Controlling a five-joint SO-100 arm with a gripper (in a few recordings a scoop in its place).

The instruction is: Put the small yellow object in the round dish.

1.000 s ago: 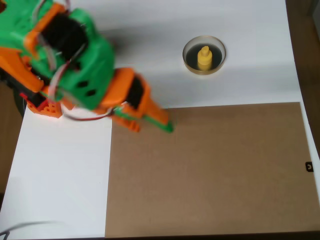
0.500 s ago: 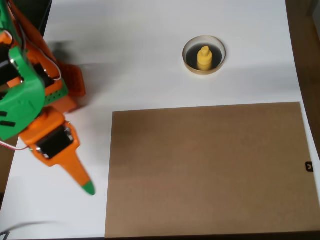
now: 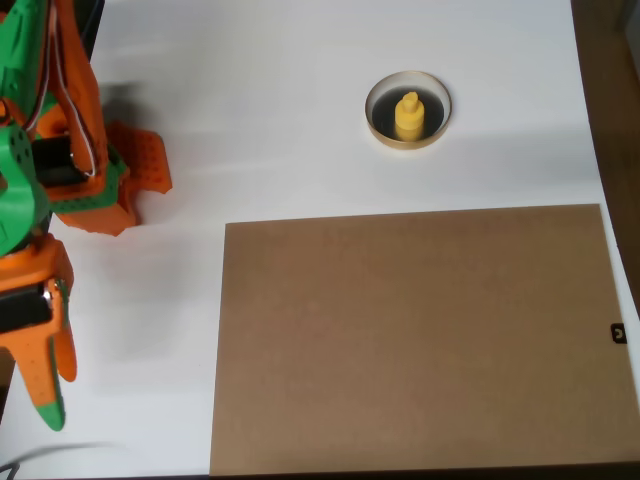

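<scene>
- Jaws on the gripper (image 3: 48, 385) are lying about half open, with a gap between the orange finger and the green-tipped one — nothing is sitting between them.
- Taking the round dish (image 3: 408, 110) as the landmark: the gripper is now hanging far to the lower left of it, at the left edge of the white table (image 3: 280, 100), pointing towards the bottom of the picture.
- The small yellow object (image 3: 408, 115) is standing upright inside the round dish, on the dark floor, knob uppermost, with the pale rim running all the way round it.
- Change noted: a second ago the arm was reaching in much nearer the round dish, its tip lying at the upper left corner of the brown board (image 3: 415, 335); half a second ago it was already swinging out to the left; now it is drawing back further still, well apart from the dish.
- The yellow piece and the dish are sitting exactly where they were throughout — neither is being disturbed by the retreat.
- Judgement: the placing appears to be finished, and the arm is returning towards a rest pose; nothing further seems to be required of the object.
- Risk: negligible at present, since the arm is moving away from the round dish rather than over it.
</scene>
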